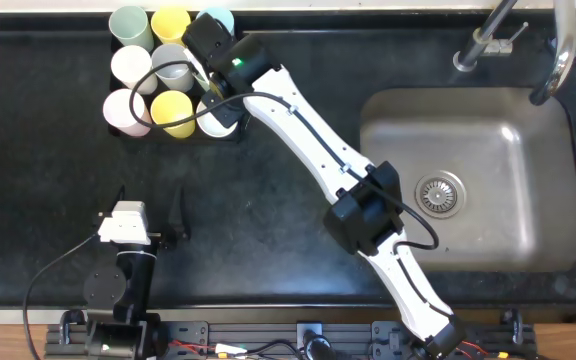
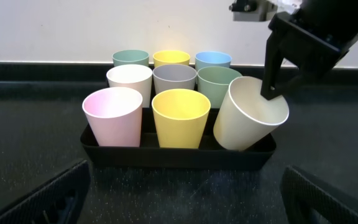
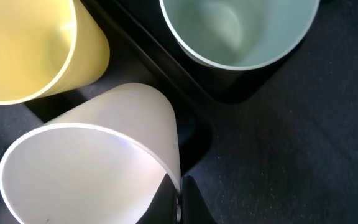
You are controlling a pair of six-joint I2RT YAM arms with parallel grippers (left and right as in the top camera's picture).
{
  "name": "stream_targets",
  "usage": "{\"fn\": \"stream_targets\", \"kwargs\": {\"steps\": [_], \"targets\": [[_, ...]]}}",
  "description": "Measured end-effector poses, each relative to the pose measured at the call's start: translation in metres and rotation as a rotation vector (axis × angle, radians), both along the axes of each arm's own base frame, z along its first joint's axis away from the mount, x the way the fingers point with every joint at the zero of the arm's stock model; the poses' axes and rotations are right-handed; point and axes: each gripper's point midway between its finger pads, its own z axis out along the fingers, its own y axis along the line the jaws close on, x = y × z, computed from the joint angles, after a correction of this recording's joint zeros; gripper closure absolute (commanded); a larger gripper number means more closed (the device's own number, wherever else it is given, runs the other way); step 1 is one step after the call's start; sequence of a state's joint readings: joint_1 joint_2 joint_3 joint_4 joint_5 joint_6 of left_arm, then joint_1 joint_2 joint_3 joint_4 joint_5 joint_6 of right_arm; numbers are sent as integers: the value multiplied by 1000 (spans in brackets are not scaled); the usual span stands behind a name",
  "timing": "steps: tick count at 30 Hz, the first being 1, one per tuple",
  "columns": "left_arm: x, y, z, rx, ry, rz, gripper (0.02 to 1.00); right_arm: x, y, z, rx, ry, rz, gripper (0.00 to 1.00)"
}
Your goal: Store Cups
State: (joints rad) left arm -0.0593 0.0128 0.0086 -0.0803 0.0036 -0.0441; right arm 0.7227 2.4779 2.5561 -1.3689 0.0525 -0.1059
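Task nearly finishing. Eight cups (image 2: 174, 78) standing upright in tray (image 2: 179, 158), all looking empty. Ninth, cream cup (image 2: 250, 115), leaning tilted at last free corner slot beside yellow cup (image 2: 180, 117) (not yet seated, I'm judging). Right pincer (image 2: 271, 92) clamping its rim. Left pincer (image 1: 151, 200) gaping wide over table (image 2: 328, 143), well apart from tray.

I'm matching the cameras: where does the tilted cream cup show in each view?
Top view: cream cup, half hidden beneath the right arm.
Left wrist view: tilted at the tray's front corner.
Right wrist view: close up, rim pinched by the right gripper.
Shared landmark: the yellow cup beside it.
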Motion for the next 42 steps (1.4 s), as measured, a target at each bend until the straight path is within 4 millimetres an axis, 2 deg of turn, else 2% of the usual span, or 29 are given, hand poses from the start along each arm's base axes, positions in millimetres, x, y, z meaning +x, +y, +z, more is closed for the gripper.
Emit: {"fn": "stream_targets", "kwargs": {"steps": [6, 14, 17, 18, 20, 22, 23, 37, 40, 42], "targets": [[0, 0, 0, 0, 0, 0, 20, 1, 1, 0, 3, -4, 1, 958], [0, 0, 0, 0, 0, 0, 20, -3, -4, -18, -31, 28, 0, 956], [0, 0, 0, 0, 0, 0, 20, -3, -4, -18, -29, 27, 1, 958], [0, 0, 0, 0, 0, 0, 20, -2, -4, -17, -28, 25, 1, 923], [0, 0, 0, 0, 0, 0, 20, -1, -3, -17, -23, 20, 0, 549], [0, 0, 0, 0, 0, 0, 20, 2, 0, -16, -13, 9, 0, 71], [0, 0, 0, 0, 0, 0, 20, 3, 1, -16, -10, 5, 1, 3], [0, 0, 0, 0, 0, 0, 20, 11, 5, -11, 10, -36, -1, 3], [0, 0, 0, 0, 0, 0, 20, 20, 3, 0, 6, -81, -17, 5], [0, 0, 0, 0, 0, 0, 20, 31, 1, 17, 18, -134, -37, 3]]}}
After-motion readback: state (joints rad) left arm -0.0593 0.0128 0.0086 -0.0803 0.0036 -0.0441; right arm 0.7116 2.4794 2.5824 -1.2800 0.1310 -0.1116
